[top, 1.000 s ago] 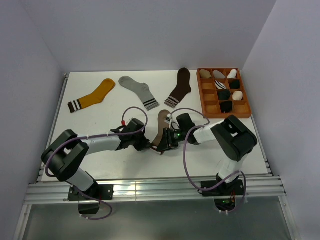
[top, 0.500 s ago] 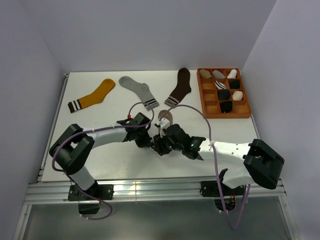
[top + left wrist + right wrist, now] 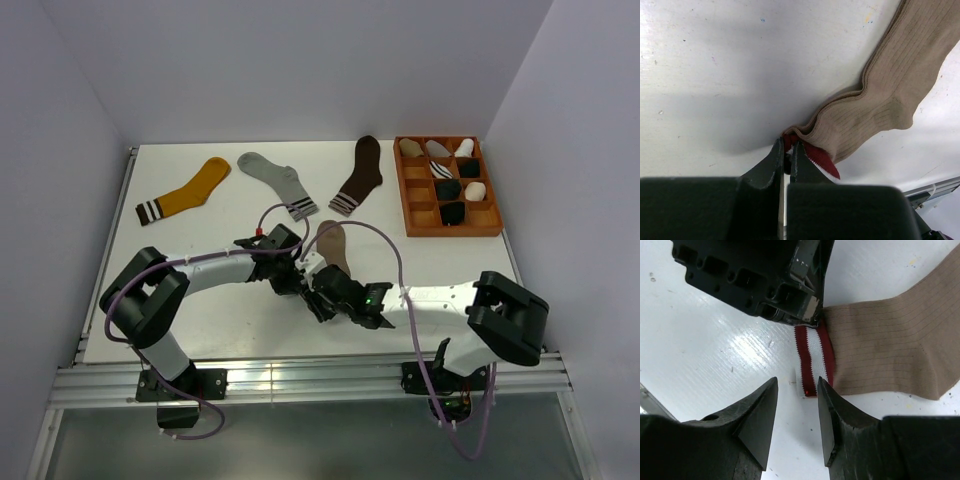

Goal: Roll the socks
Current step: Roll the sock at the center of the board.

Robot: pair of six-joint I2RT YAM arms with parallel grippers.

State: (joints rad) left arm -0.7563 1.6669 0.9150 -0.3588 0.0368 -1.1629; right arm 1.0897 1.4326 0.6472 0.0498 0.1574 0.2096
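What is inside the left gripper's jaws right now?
The left gripper pinches the maroon-and-white cuff of the taupe sock; how deep the fabric sits is hidden by its fingers.

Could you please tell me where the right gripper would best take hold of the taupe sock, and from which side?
Probably the free corner of the maroon-and-white cuff, approached from above at its open end. The taupe sock lies flat, the left gripper pinches the cuff's other corner, and the right gripper hangs open just over this one.
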